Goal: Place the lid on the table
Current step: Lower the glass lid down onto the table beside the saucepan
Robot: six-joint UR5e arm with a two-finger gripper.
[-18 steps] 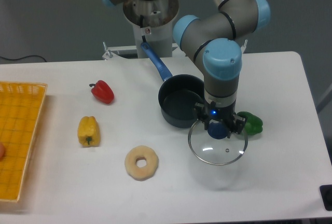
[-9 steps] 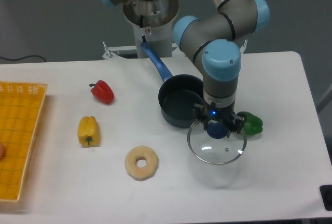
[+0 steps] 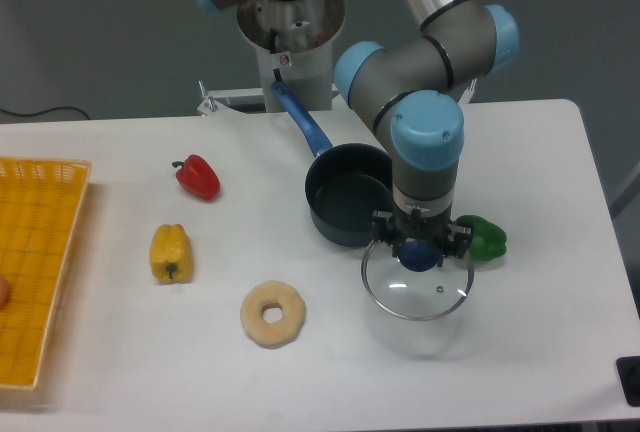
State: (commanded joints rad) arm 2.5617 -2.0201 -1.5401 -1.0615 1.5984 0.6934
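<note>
Lid point(image 3: 417, 284) just right of pot point(image 3: 346, 206)

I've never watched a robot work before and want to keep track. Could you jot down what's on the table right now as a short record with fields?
arm: one, reaching down over the table
gripper: shut on the blue knob of the lid
lid: clear glass, held up clear of the tabletop
pot: dark blue, open, just behind and left of the lid in the picture
green pepper: beside the lid
red pepper: lying apart
yellow pepper: lying apart
doughnut: lying apart
yellow tray: left edge of the picture
</note>
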